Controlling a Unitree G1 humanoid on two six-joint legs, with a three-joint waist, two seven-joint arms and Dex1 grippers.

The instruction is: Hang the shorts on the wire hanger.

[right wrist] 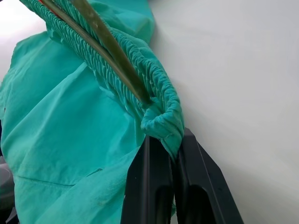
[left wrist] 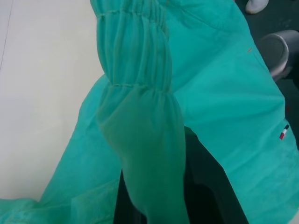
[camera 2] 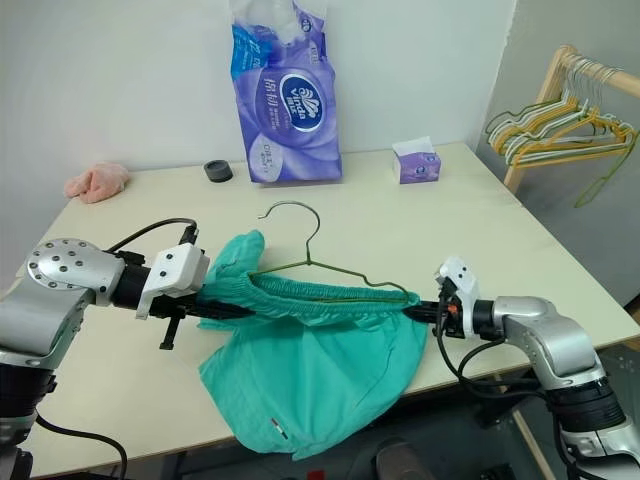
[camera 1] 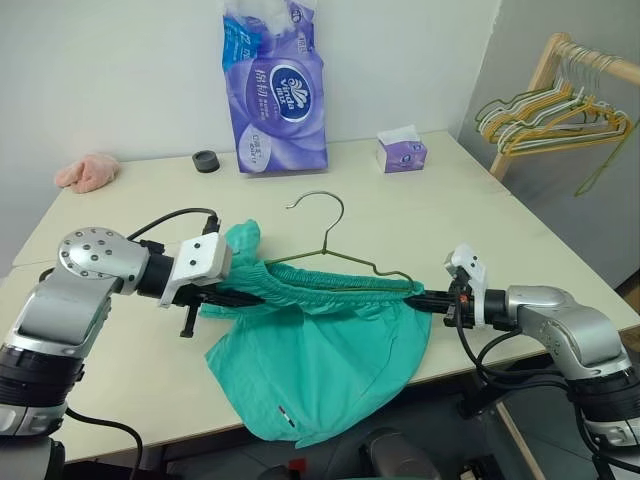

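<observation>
Stretching between the two arms near the front of the counter (camera 1: 470,215), the shorts (camera 1: 320,350) have their waistband pulled taut, legs drooping over the front edge; the left tool (camera 1: 232,297) is clamped on one end of the band, the right tool (right wrist: 170,154) pinched on the other; the wire hanger (camera 1: 335,262) lies along the band, its hook toward the wall. My worry: the thin fold in the right grip could slip, the band would snap slack and the hanger could slide out. Whether the wire's left shoulder sits inside the waistband I cannot tell; cloth covers the left fingertips.
</observation>
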